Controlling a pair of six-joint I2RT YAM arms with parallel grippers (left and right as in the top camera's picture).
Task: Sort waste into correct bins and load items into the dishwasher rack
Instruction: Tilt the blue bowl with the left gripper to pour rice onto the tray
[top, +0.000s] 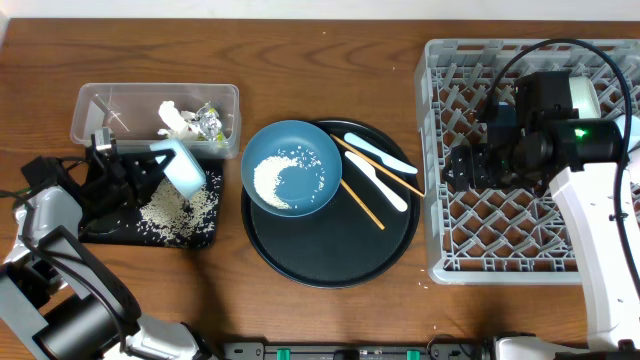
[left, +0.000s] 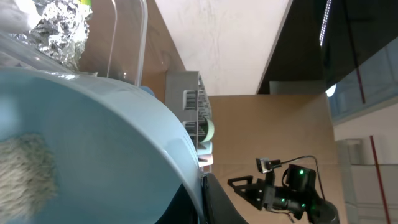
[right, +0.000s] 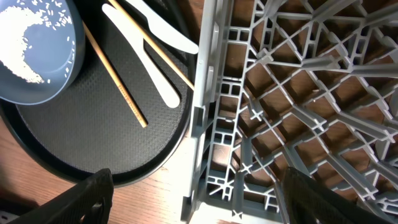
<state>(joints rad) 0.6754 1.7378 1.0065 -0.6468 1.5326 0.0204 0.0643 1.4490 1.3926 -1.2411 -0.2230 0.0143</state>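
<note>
— Where is the left gripper (top: 148, 168)?
— At the left of the table (top: 300, 320), over the shallow black tray (top: 108, 233). Its fingers are clamped on a pale blue bowl (top: 181, 166) and hold it steeply tilted above the tray. From the left wrist, one dark finger (left: 217, 202) lies against the bowl's outer wall near the rim. The other finger is hidden.
— And the rice (top: 178, 208)?
— A loose heap lies on the black tray, right under the bowl's lower lip. A patch of grains also shows inside the bowl.
— What's beyond it?
— The clear tub (top: 150, 88), just on the far side of the tray. It has crumpled tissue (top: 174, 118) and the foil wrapper (top: 210, 122) inside.
— Right gripper (top: 462, 168)?
— Over the left edge of the grey rack (top: 520, 230), fingers (right: 87, 199) spread wide apart and gripping nothing. Below the gap between them are the rack's left edge and the rim of the round black tray (top: 330, 272).
— What's on that tray?
— The dark blue dish (top: 300, 150) sits at its far left with a white crescent of rice in it. To the dish's right, two pale knives (top: 380, 152) and two chopsticks (top: 362, 205) lie loose. All of it is left of the open fingers and none of it touches them.
</note>
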